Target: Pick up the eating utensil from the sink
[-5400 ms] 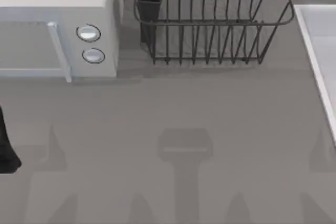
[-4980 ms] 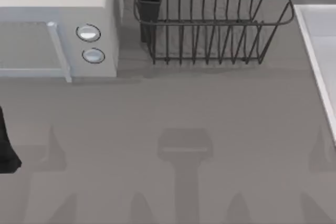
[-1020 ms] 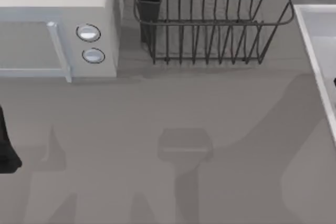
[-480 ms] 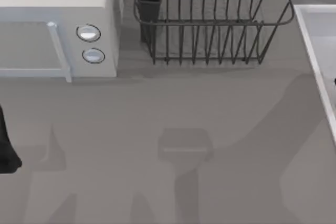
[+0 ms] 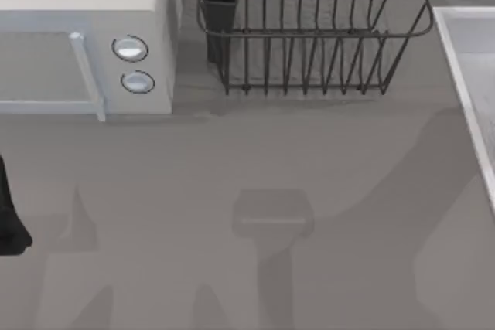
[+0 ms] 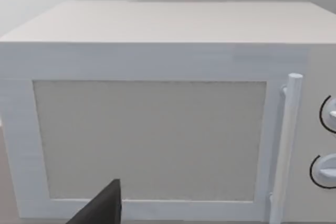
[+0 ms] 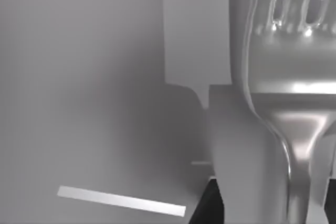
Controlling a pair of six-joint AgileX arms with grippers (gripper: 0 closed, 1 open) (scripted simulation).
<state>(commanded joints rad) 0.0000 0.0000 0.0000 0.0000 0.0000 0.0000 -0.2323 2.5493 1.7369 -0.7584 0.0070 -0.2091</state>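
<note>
Right wrist view: fork close under the right arm, inside the sink.

A black part of the right gripper [image 7: 207, 211] sits just beside the handle end of the fork [image 7: 286, 77]. I cannot tell whether the gripper is open or closed, or whether it has hold of the fork. The fork's long axis runs straight away from the wrist, handle near and tines far, over the grey floor of the sink [image 7: 79, 77]. In the top view the sink's pale rim [image 5: 464, 75] lies at the bench's right edge. The left arm [image 5: 9, 222] is parked at the far left edge, facing the microwave [image 6: 157, 129]. Judgement: the right arm is much the nearer, and the grasp should go across the narrow handle.
</note>
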